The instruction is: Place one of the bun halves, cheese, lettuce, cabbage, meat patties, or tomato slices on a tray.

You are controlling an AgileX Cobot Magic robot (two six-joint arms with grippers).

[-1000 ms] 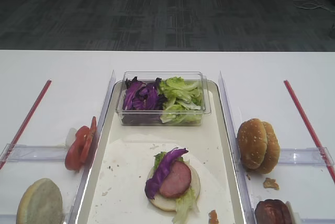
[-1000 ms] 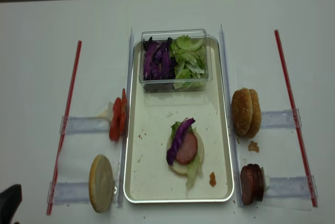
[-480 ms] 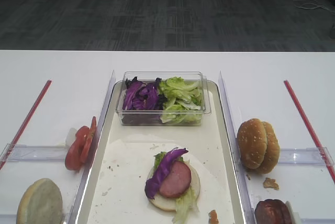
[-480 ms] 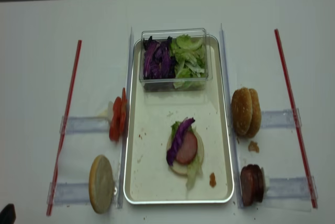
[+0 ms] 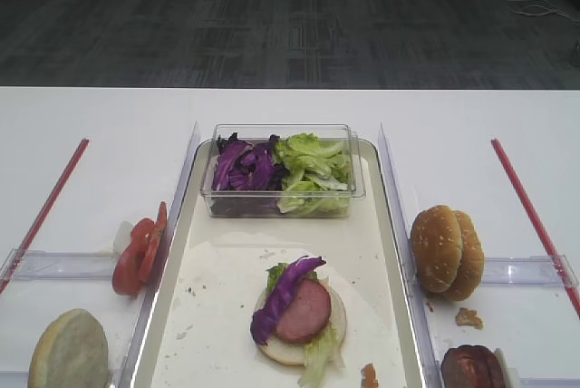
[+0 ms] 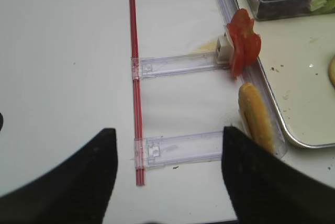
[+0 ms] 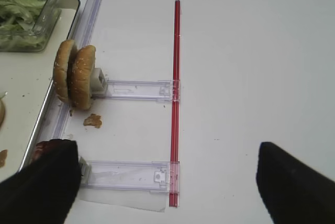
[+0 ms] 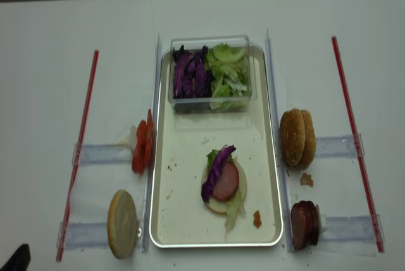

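White tabletop fills the workspace, with dark carpeted floor beyond its far edge. Centred on it, the tray [image 8: 163,207] runs lengthwise away from the robot. On the tray's near half a stack is already built: a pale bun base, lettuce [image 5: 319,358], the pink meat patty [image 5: 304,310] and a strip of cabbage [image 5: 281,298] laid across the patty's left side. A clear plastic box [image 5: 283,207] of loose cabbage and lettuce occupies the tray's far end.

Remaining ingredients stand on edge in clear holders outside the tray. The tomato slices [image 6: 242,46] and one bun half [image 6: 255,117] are held just beside the tray's left rim, the tomato farther from the robot than the bun. Two sesame bun halves [image 7: 75,75] and the dark meat patty [image 8: 304,223] stand just beside the right rim.

The left gripper [image 6: 167,182] is positioned over bare table, jaws spread wide with nothing between them. The tomato slices lie ahead and to its right, flat faces roughly side-on, so an approach from the near-left is judged suitable. The right gripper [image 7: 167,182] is likewise spread and empty, with the dark patty at its left finger and the sesame bun halves ahead-left. The bun half by the left rim is judged nearest the left arm.
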